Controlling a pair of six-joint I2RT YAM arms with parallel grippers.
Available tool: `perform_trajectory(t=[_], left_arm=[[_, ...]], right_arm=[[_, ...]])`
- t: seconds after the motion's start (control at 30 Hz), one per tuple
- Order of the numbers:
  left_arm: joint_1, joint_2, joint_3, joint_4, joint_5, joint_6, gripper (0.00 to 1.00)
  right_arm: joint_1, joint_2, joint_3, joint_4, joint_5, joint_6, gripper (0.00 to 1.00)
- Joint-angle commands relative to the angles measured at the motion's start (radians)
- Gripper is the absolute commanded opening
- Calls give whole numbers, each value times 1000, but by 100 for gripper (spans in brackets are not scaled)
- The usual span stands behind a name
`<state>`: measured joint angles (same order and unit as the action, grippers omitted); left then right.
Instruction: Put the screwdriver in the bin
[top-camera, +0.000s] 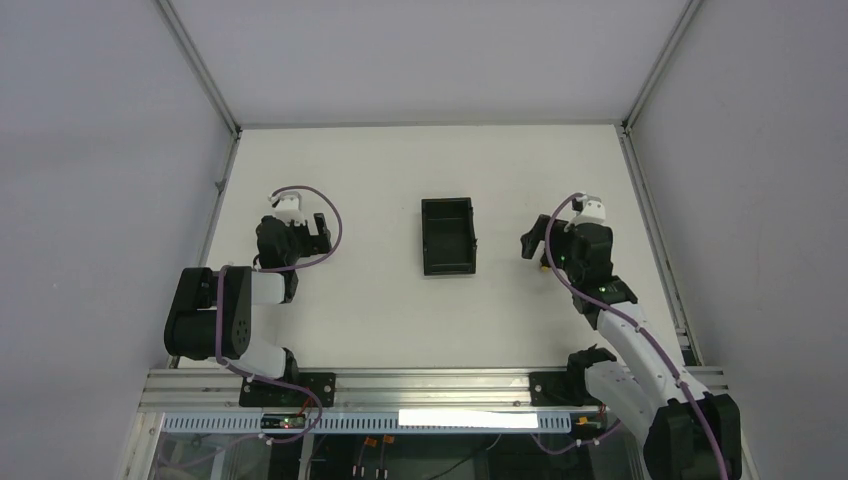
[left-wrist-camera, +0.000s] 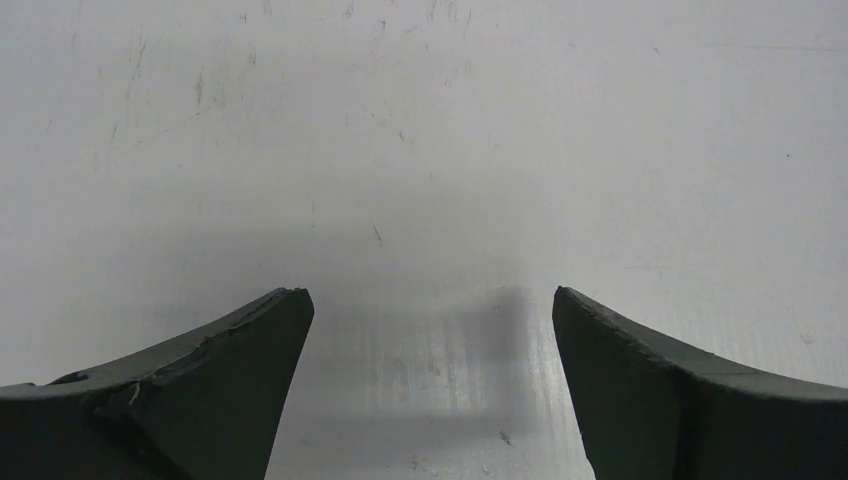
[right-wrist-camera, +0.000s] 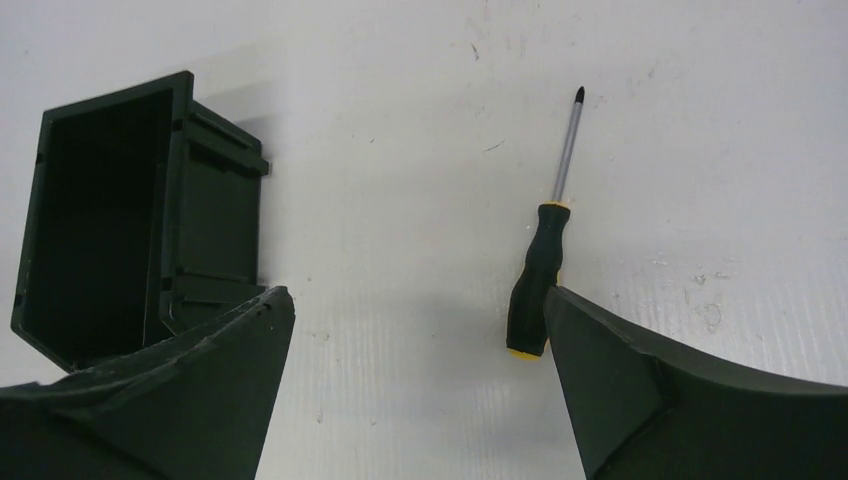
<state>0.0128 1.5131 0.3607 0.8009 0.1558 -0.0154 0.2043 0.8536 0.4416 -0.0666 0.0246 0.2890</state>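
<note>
The screwdriver (right-wrist-camera: 538, 285) lies on the white table, with a black handle, a yellow end toward me and a thin shaft pointing away. My right gripper (right-wrist-camera: 417, 292) is open and well above the table. Its right finger (right-wrist-camera: 640, 380) overlaps the handle's right side in my view, but the handle lies below the jaws. The black bin (right-wrist-camera: 215, 210) stands to the left, beyond the left finger. In the top view the bin (top-camera: 447, 236) is at the table's middle and the right gripper (top-camera: 546, 250) is to its right, hiding the screwdriver. My left gripper (top-camera: 305, 238) is open and empty (left-wrist-camera: 430, 292).
The table (top-camera: 400, 310) is bounded by grey walls on the left, right and back. A metal rail (top-camera: 430, 385) with both arm bases runs along the near edge.
</note>
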Motion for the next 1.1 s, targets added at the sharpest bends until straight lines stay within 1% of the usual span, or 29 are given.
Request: perform_trajectory(t=[0.0, 0.07, 0.13, 0.17, 0.23, 0.3, 0.37, 0.4, 0.47, 0.53, 0.63, 0.7, 0.77, 0.93, 1.0, 1.07], left_arm=[[-5, -7, 7, 31, -12, -4, 100], [-7, -7, 7, 31, -12, -3, 100], [-6, -7, 7, 31, -11, -4, 100], [-6, -7, 7, 31, -13, -4, 100], [-7, -7, 8, 31, -13, -4, 100], [-6, -8, 7, 31, -13, -4, 100], [-6, -7, 7, 31, -12, -4, 100], [-7, -7, 7, 31, -12, -4, 100], [-7, -7, 8, 31, -12, -4, 100], [-6, -7, 7, 31, -12, -4, 100], [-7, -7, 8, 31, -12, -4, 100], [-6, -7, 8, 31, -12, -4, 100], [-7, -7, 7, 31, -14, -4, 100], [-7, -7, 7, 31, -12, -4, 100], [-7, -8, 7, 31, -12, -4, 100], [-7, -7, 7, 31, -12, -4, 100]], right_arm=[[-3, -40, 49, 35, 107, 65, 99], [-3, -41, 119, -46, 114, 66, 99], [-4, -21, 231, -192, 26, 2, 99], [-3, 2, 285, -245, 9, -17, 99], [-3, 78, 422, -409, 61, -4, 99], [-6, 192, 583, -598, 134, 9, 99], [-6, 317, 738, -751, 198, 19, 99], [-6, 372, 787, -810, 237, 29, 99], [-17, 471, 846, -876, 285, 28, 99], [-36, 554, 868, -889, 269, 23, 99], [-78, 673, 868, -857, 175, 12, 98], [-88, 767, 861, -833, 146, 8, 96], [-94, 824, 835, -791, 128, 7, 93], [-96, 904, 751, -690, 68, 14, 80], [-97, 931, 732, -672, 67, 12, 75], [-97, 954, 722, -665, 65, 9, 63]])
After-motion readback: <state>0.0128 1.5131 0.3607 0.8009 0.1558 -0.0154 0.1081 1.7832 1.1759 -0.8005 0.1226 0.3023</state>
